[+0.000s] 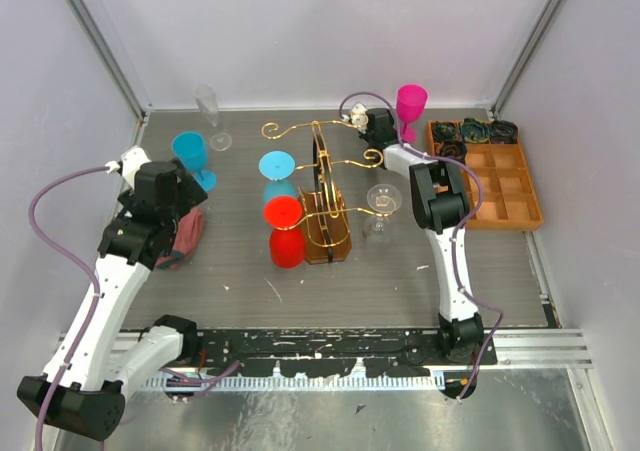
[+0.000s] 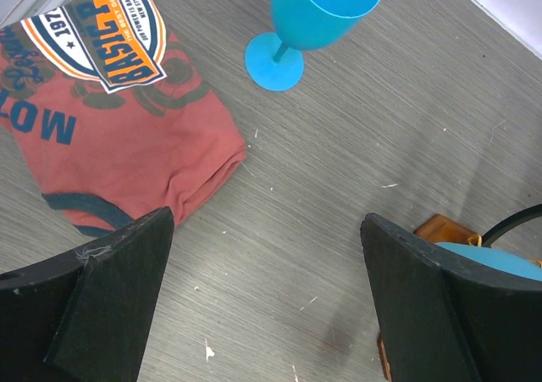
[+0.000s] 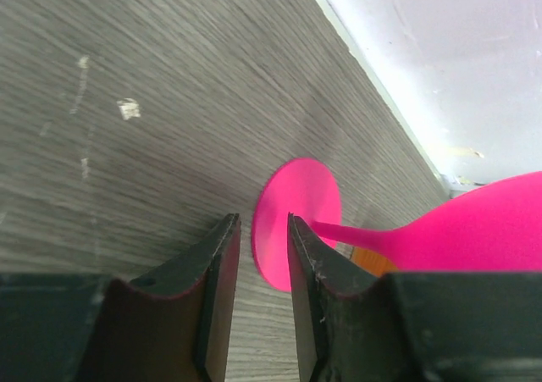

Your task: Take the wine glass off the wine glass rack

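Nearest to me, the left gripper (image 2: 267, 229) hangs above the grey wood-grain table (image 2: 356, 128), with its black jaws spread wide around nothing. Partly beneath it lies a folded red shirt (image 2: 127, 136), soft and printed. Behind it stands a turquoise goblet (image 2: 318, 18). In the middle stands the wine glass rack (image 1: 322, 176), made of thin gold wire with scrolled arms in tiers, on a rectangular brown base. A blue glass (image 1: 277, 176) and a red glass (image 1: 286, 233) hang upside down at its left side, and a clear glass (image 1: 383, 209) at its right. Further right, the pink wine glass (image 1: 410, 103) stands upright on the table, off the rack, smooth and glossy. The right gripper (image 3: 262, 225) is just beside its round foot, jaws slightly parted and pinching nothing. At the far right lies a compartmented wooden tray (image 1: 500, 186).
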Action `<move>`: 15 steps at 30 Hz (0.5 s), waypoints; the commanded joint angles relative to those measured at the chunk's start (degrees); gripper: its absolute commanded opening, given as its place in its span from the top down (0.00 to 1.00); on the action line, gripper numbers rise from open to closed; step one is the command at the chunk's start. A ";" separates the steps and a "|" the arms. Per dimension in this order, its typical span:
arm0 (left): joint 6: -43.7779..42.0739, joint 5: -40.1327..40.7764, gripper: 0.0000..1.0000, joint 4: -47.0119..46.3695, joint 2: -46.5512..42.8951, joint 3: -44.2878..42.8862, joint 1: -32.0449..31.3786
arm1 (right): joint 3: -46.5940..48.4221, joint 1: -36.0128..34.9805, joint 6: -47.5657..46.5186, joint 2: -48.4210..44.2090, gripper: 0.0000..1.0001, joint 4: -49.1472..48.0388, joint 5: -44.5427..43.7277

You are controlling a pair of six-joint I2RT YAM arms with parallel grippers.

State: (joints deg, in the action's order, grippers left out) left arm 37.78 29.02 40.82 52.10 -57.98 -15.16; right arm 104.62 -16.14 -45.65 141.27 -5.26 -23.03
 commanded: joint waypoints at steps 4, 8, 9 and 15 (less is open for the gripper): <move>0.19 0.98 0.02 -0.10 -1.81 0.39 0.03 | -4.40 -0.91 6.97 -2.86 0.63 14.75 15.19; 0.19 0.96 0.02 0.55 -2.73 -0.09 0.03 | -3.03 -0.98 8.47 -3.41 0.64 21.42 19.59; 0.19 0.89 0.02 0.70 -2.87 -0.26 0.04 | -2.49 -0.85 8.92 -3.45 0.64 23.06 20.63; 0.10 0.94 0.02 1.76 -4.40 -0.47 -0.04 | 0.34 -0.54 12.18 -4.48 0.66 32.64 28.42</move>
State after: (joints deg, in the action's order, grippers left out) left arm 37.78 29.06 41.41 49.23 -57.98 -15.16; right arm 105.12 -16.14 -38.81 136.38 9.78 -5.13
